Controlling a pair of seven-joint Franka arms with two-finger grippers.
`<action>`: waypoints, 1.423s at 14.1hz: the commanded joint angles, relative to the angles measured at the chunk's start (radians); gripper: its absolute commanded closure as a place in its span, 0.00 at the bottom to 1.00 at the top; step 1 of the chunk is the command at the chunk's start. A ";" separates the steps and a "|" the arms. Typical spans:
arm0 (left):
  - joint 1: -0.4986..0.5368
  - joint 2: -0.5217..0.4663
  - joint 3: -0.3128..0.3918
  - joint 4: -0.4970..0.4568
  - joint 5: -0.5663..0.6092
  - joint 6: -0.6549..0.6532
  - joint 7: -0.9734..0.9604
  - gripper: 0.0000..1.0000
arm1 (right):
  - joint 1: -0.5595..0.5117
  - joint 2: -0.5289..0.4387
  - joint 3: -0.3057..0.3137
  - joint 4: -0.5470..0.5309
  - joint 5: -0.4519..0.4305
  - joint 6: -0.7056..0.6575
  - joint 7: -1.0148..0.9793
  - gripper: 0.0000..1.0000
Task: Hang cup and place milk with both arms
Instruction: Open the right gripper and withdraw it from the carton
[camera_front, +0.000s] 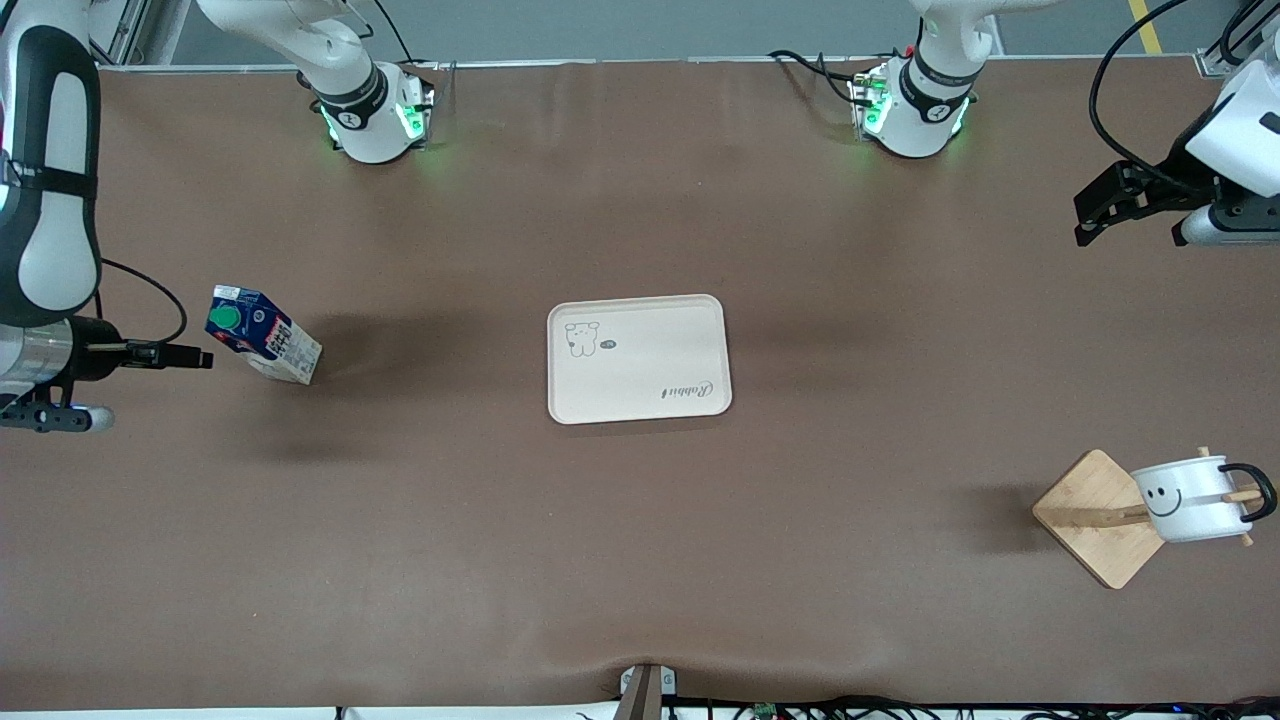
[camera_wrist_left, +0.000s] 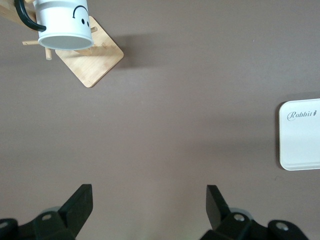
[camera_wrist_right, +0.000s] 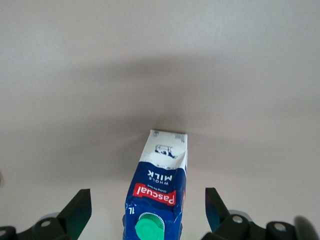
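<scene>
The cup (camera_front: 1185, 500), white with a black smiley, hangs on a wooden rack (camera_front: 1095, 520) at the left arm's end of the table, a peg through its black loop handle. It also shows in the left wrist view as the cup (camera_wrist_left: 62, 22). My left gripper (camera_wrist_left: 149, 200) is open over bare table, apart from the rack, nothing between its fingers. The milk (camera_front: 262, 335), a blue carton with a green cap, stands on the table at the right arm's end. My right gripper (camera_wrist_right: 147, 197) is open, up above and beside the milk (camera_wrist_right: 160, 185), not touching it.
A cream tray (camera_front: 690, 340) with a printed bear and script lies flat at the table's middle, with nothing on it. Its corner shows in the left wrist view as the tray (camera_wrist_left: 300, 145). Brown tabletop stretches between the tray, the rack and the carton.
</scene>
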 joint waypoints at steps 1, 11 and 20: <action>0.005 -0.022 -0.003 -0.012 -0.001 -0.008 -0.002 0.00 | 0.007 -0.004 -0.001 0.109 -0.055 -0.014 0.009 0.00; 0.003 -0.022 -0.004 -0.012 -0.001 -0.008 -0.002 0.00 | 0.059 0.008 -0.001 0.418 -0.119 -0.005 0.030 0.00; 0.003 -0.023 -0.003 -0.011 -0.001 -0.010 -0.001 0.00 | -0.260 -0.056 0.250 0.423 0.020 -0.132 0.033 0.00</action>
